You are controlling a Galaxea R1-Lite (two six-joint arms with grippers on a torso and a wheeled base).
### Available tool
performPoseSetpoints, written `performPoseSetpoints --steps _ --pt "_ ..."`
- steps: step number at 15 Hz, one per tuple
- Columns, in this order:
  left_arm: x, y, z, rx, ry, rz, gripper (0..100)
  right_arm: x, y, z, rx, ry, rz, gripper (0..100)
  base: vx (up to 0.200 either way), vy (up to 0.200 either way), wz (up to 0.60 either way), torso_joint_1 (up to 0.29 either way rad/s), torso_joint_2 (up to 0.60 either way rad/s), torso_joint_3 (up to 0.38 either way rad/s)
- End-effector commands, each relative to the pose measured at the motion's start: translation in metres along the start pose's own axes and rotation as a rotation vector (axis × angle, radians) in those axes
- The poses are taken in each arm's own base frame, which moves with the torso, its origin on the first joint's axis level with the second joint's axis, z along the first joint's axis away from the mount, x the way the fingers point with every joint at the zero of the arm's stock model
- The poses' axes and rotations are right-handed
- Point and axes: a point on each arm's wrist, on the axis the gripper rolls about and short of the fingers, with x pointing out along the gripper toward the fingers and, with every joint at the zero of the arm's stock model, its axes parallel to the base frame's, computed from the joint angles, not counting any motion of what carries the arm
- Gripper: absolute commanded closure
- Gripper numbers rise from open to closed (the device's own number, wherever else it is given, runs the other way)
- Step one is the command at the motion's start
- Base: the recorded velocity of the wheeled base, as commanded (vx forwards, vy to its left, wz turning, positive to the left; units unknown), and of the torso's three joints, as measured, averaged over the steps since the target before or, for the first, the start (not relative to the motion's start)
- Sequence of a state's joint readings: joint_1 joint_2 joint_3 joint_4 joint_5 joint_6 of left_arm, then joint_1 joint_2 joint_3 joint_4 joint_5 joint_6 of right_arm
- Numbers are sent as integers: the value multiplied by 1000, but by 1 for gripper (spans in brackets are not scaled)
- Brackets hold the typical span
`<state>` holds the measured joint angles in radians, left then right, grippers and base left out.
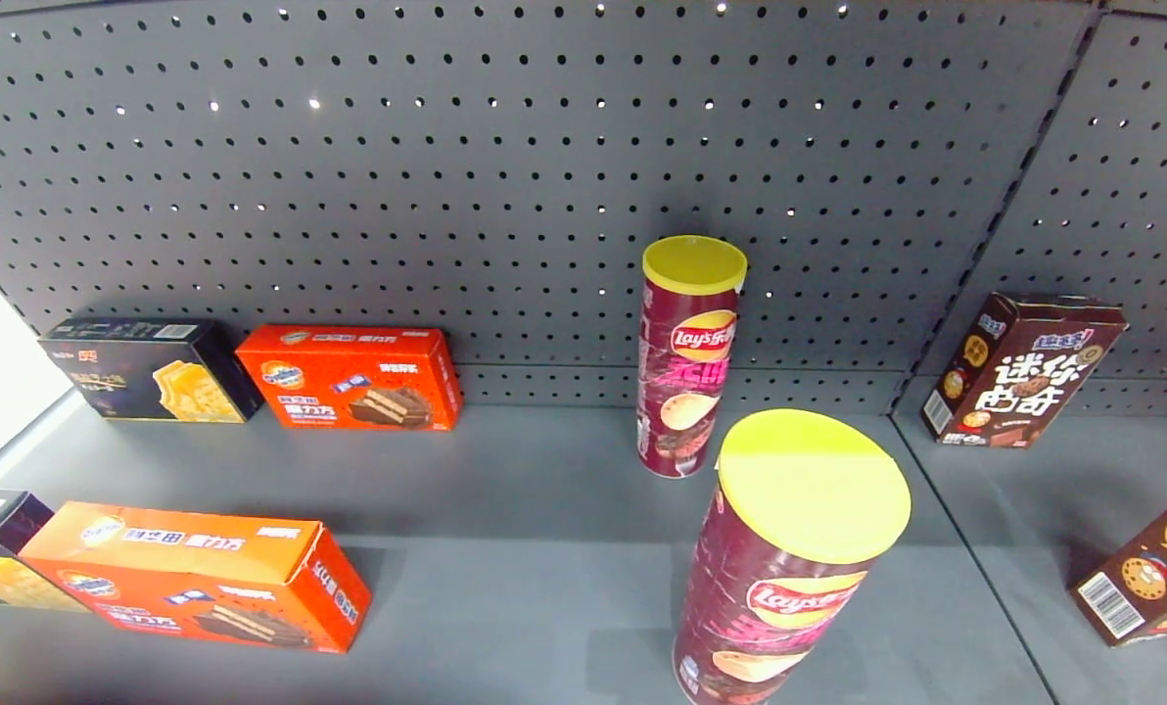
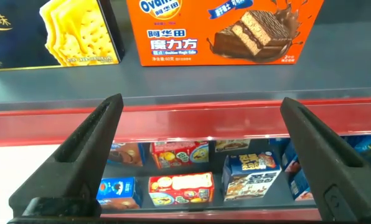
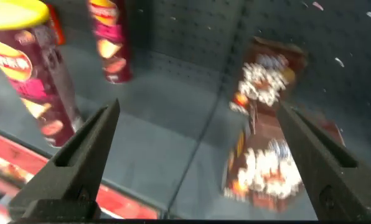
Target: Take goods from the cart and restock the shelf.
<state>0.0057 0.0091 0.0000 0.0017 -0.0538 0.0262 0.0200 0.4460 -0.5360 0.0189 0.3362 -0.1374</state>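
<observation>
Left claw [image 2: 202,107]: we are holding it wide open and empty. It is facing the red front lip [image 2: 185,118] of the shelf [image 1: 544,490], just under the front orange box [image 2: 226,31].
Right claw [image 3: 198,109]: it is also standing spread open with nothing in it, pointing between the near chip can [image 1: 789,568] and the brown cookie boxes [image 1: 1019,370].
Goods: two cans are standing upright on the shelf. The far chip can [image 1: 689,352] is by the pegboard and the near one is close to the front. Boxes are lying on both sides.
Tipping risk: we are judging the near chip can the likeliest casualty. It is tall and narrow, so a finger brushing it could send it over the front or into the far chip can.
Lip risk: the left claw is sitting level with the lip, so lifting straight up could snag it or shove the front orange box backward.
Crowding risk: we are seeing open floor mainly between the cans and the orange boxes, so a new item set down carelessly could nudge its neighbours.
Empty-claw risk: with both claws empty, closing here would be grabbing stock already shelved.
</observation>
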Motion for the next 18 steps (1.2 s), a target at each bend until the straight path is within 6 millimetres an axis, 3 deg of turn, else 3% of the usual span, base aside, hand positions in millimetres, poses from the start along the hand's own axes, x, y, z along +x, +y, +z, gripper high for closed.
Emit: performPoseSetpoints --steps 1,7,18 --pt "0 0 0 0 1 0 0 57 -18 28 1 88 141 0 0 0 0 0 0 0" --pt "0 0 0 0 1 0 0 112 -15 37 5 74 299 0 0 0 0 0 0 0" --pt "0 0 0 0 1 0 0 149 10 28 17 139 485 0 0 0 0 0 0 0"
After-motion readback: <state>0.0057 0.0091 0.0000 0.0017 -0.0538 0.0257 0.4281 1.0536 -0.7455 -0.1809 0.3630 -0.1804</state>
